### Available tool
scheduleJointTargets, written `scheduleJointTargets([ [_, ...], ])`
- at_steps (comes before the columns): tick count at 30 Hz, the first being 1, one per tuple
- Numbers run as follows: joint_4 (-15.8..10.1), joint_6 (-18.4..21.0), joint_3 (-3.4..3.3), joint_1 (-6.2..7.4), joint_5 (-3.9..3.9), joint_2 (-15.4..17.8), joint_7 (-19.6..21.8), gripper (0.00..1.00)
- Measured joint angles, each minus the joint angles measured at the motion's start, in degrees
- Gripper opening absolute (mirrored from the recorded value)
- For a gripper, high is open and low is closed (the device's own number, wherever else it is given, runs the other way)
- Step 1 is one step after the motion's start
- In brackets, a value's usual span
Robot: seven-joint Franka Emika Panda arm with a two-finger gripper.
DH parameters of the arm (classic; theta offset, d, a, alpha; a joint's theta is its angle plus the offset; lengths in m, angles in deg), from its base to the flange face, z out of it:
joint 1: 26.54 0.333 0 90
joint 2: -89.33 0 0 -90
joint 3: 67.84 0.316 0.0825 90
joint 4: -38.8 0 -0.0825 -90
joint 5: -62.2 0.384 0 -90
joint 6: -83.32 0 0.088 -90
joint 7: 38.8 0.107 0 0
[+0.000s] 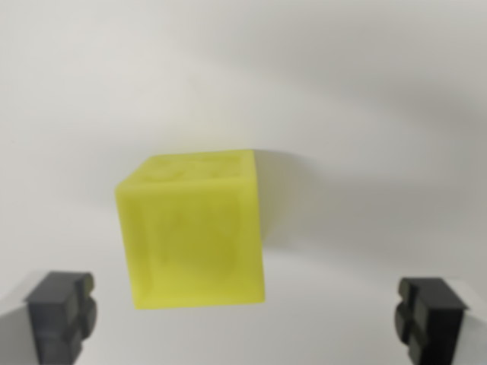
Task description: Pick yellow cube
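A yellow cube (194, 228) fills the middle of the wrist view, resting on a plain white surface (365, 99), slightly blurred from closeness. My gripper (245, 315) is open, its two dark fingertips (61, 312) showing at the bottom left and bottom right corners. The cube sits between and just beyond the fingertips, nearer the left one, and touches neither. Nothing is held.
The white surface spreads evenly around the cube, with a soft shadow (285, 198) falling to the cube's right. No other object or edge is in view.
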Motion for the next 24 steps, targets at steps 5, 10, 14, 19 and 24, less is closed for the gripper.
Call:
scheduleJointTargets([
  [5,-0.13,-1.50,0.00,0.79,-0.01,-1.50,0.21,1.00],
  [10,-0.17,-2.95,0.00,1.60,-0.02,-3.05,0.42,1.00],
  [14,-0.29,-3.63,-0.01,2.13,-0.02,-3.65,0.52,1.00],
  [19,-0.27,-3.92,-0.03,2.19,-0.02,-4.01,0.54,1.00],
  [24,0.05,-5.07,-0.05,2.19,-0.12,-5.50,0.58,1.00],
])
